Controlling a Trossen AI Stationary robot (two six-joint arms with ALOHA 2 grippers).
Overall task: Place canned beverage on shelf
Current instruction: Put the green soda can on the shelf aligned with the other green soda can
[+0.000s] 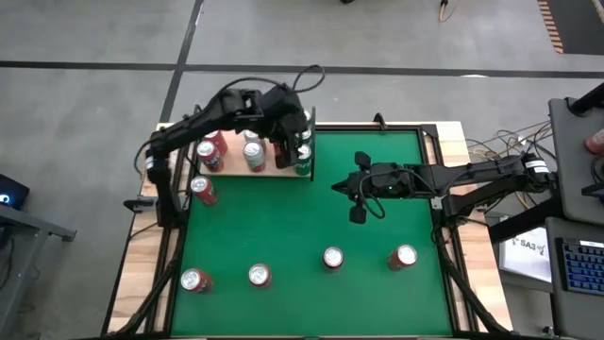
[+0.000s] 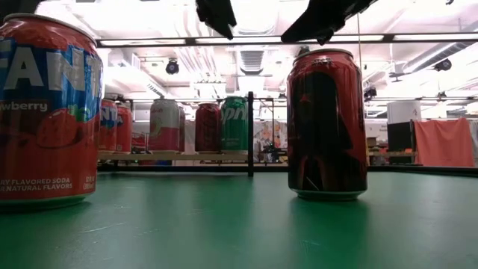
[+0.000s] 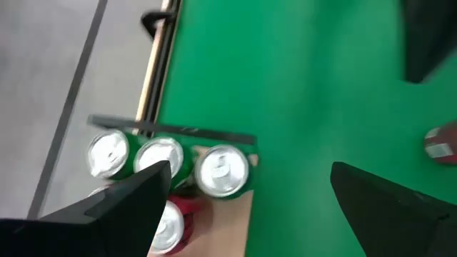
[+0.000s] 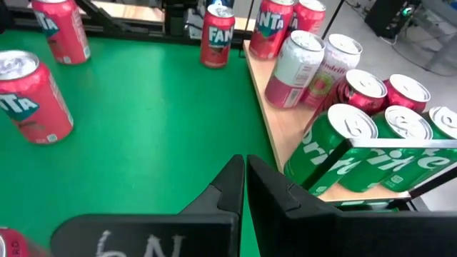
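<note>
The shelf [image 1: 233, 170], a pale wood panel with thin black rods, stands at the table's far left. Several cans stand upright on it: green ones [image 3: 221, 170] in a row along its right side [image 4: 343, 143], plus red [image 1: 212, 151] and pale pink ones [image 4: 296, 68]. My left gripper [image 3: 251, 171] hangs open above the green cans [image 1: 302, 159] and touches none of them. At mid-table my right gripper [image 4: 243, 178] is shut on nothing [image 1: 356, 195]. In the low view a green can [image 2: 234, 123] stands by the shelf's black rod.
Loose red cans stand on the green felt: one just in front of the shelf [image 1: 203, 190], several in a row near the front edge [image 1: 195, 280] [image 1: 260, 275] [image 1: 332, 257] [image 1: 404, 256]. Two of them fill the low view [image 2: 45, 112] [image 2: 326, 123]. The felt between shelf and row is bare.
</note>
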